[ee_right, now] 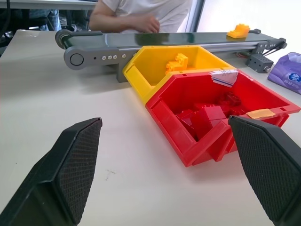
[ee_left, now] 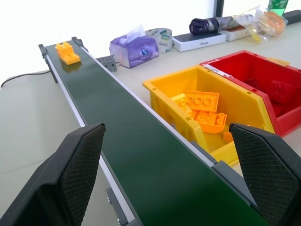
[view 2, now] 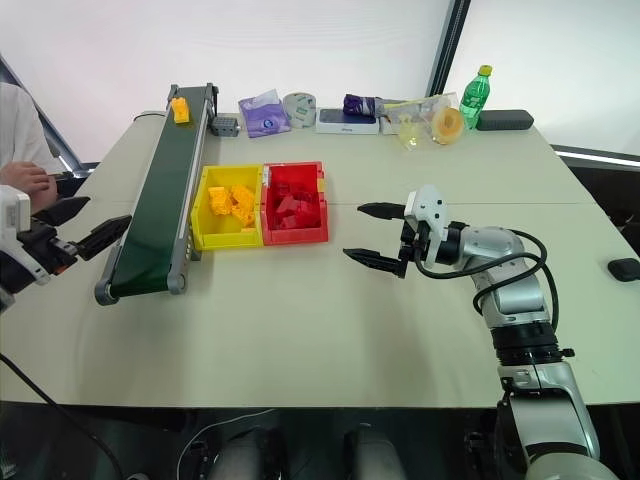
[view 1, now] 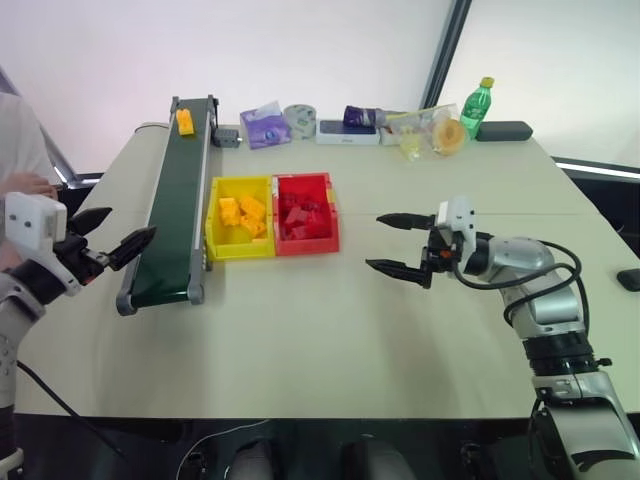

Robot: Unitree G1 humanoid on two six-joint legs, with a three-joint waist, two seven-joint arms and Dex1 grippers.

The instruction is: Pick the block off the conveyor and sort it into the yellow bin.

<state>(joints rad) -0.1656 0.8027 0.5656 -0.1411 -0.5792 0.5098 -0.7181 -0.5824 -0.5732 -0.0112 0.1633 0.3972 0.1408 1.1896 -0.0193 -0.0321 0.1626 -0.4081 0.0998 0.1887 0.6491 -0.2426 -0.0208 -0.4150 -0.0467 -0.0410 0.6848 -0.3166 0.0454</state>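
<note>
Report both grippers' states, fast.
Left gripper: open, holding nothing, beside the conveyor.
Right gripper: open, holding nothing, over the table.

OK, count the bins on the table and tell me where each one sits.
2. The yellow bin sits right beside the conveyor, and the red bin is joined to the yellow bin's other side, toward the right hand.
</note>
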